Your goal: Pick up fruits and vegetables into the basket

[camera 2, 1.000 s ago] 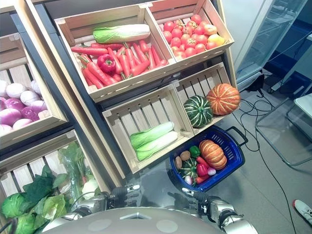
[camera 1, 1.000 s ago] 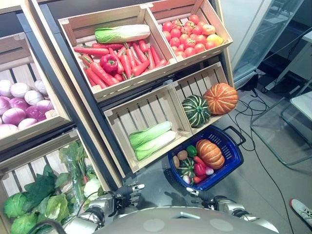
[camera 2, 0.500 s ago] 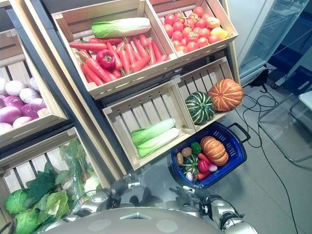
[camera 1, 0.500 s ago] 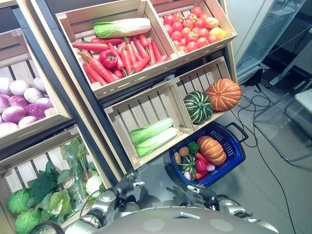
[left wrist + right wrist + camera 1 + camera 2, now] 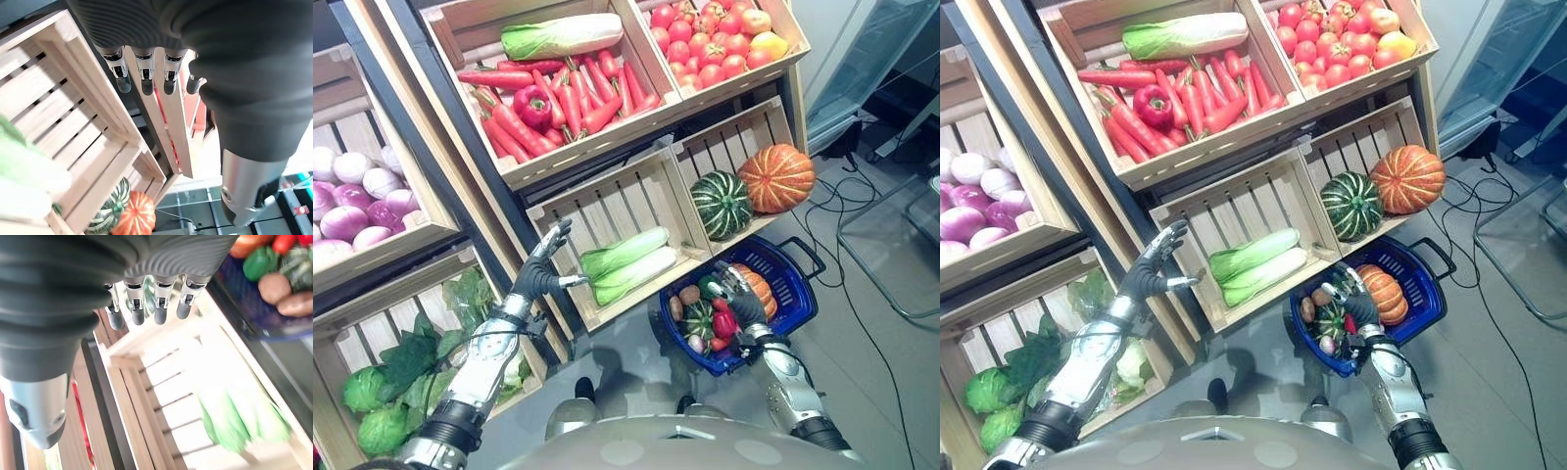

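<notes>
Above the blue basket (image 5: 798, 294) hovers the right hand (image 5: 736, 294), fingers spread, empty.

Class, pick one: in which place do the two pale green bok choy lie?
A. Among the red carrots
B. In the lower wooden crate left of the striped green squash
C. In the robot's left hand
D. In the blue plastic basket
B: the two pale green bok choy lie in the lower wooden crate, left of the striped green squash.

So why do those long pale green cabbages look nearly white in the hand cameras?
Right wrist view: strong light washes out the long pale green cabbages and their slatted wooden crate. Left wrist view: the same glare whitens them. Left eye view: evenly lit, they look green.
</notes>
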Robot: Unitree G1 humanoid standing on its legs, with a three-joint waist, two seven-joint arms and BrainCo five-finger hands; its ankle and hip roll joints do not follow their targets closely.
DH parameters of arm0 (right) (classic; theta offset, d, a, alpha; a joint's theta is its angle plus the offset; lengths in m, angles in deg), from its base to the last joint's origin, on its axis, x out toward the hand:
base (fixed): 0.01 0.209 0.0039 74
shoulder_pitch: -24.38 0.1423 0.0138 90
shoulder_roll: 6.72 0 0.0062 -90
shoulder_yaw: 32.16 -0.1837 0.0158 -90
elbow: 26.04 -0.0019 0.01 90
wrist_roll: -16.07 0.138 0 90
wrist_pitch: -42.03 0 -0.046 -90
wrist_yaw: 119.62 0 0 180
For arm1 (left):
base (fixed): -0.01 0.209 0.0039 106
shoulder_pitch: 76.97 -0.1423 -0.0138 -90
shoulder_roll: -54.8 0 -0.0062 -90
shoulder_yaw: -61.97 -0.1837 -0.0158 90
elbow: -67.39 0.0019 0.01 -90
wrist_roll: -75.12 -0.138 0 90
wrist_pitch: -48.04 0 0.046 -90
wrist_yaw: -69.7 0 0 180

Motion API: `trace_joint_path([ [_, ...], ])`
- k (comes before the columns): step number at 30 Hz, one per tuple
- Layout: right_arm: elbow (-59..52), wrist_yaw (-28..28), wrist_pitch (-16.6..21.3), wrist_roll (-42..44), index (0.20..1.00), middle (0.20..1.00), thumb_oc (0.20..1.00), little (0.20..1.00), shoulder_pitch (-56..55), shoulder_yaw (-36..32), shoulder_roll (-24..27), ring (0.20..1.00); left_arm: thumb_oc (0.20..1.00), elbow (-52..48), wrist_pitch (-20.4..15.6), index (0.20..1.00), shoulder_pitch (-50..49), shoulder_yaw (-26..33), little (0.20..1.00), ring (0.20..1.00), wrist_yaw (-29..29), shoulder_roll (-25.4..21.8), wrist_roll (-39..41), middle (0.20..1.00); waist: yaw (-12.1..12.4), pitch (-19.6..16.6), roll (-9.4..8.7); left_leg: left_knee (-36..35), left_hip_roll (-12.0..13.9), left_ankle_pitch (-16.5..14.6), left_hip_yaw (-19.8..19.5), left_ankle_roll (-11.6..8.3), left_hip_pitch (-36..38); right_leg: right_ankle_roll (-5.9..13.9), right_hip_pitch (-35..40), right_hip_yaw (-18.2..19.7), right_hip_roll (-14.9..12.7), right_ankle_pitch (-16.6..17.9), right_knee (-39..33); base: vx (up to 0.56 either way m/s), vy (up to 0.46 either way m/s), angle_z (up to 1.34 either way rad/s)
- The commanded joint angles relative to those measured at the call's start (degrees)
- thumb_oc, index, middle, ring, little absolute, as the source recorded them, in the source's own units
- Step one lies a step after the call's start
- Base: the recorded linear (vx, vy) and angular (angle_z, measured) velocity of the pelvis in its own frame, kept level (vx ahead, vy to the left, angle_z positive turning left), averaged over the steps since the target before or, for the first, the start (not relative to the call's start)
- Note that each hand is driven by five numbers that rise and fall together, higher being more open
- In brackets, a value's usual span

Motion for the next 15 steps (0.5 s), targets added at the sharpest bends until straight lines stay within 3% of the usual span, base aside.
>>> trace_joint_path([
  [1,-8.1,4.8,6.6,0.9,1.000,1.000,1.000,1.000,2.9,-1.4,1.1,1.000,1.000,-4.0,-4.2,1.000,3.8,1.0,1.000,1.000,-3.8,-3.0,0.9,1.000,-0.5,3.3,-0.36,5.4,1.1,-6.7,0.4,1.76,-0.1,0.76,-6.6,1.4,-2.7,-1.4,9.9,-0.03,-0.050,-0.03],
  [5,-13.1,15.0,7.8,-5.1,1.000,1.000,1.000,1.000,8.5,0.0,4.3,1.000,1.000,-4.0,-1.2,1.000,10.7,-3.0,1.000,1.000,-16.2,-4.3,-7.3,1.000,-1.6,8.0,0.65,11.1,1.5,-6.7,0.0,0.92,-6.1,-0.07,-13.0,2.5,-3.0,-2.3,15.1,-0.12,-0.013,-0.05],
  [7,-14.5,19.8,6.1,-6.1,1.000,1.000,1.000,1.000,12.5,1.6,6.9,1.000,1.000,-2.0,3.4,1.000,16.2,-5.7,1.000,1.000,-23.0,-5.3,-10.4,1.000,-2.3,11.2,1.32,13.3,1.5,-6.3,-0.6,0.79,-9.3,-0.50,-17.0,3.5,-2.9,-3.3,18.9,-0.15,0.014,-0.09],
  [15,-14.5,29.3,2.5,-8.3,1.000,1.000,1.000,1.000,21.6,5.0,7.7,1.000,1.000,3.2,12.8,1.000,29.5,-9.0,1.000,1.000,-34.1,-5.3,-12.9,1.000,-3.8,17.3,1.38,19.8,0.5,-6.2,-0.8,1.05,-19.5,-1.48,-29.1,5.4,-2.7,-5.4,28.9,-0.11,-0.031,-0.07],
])
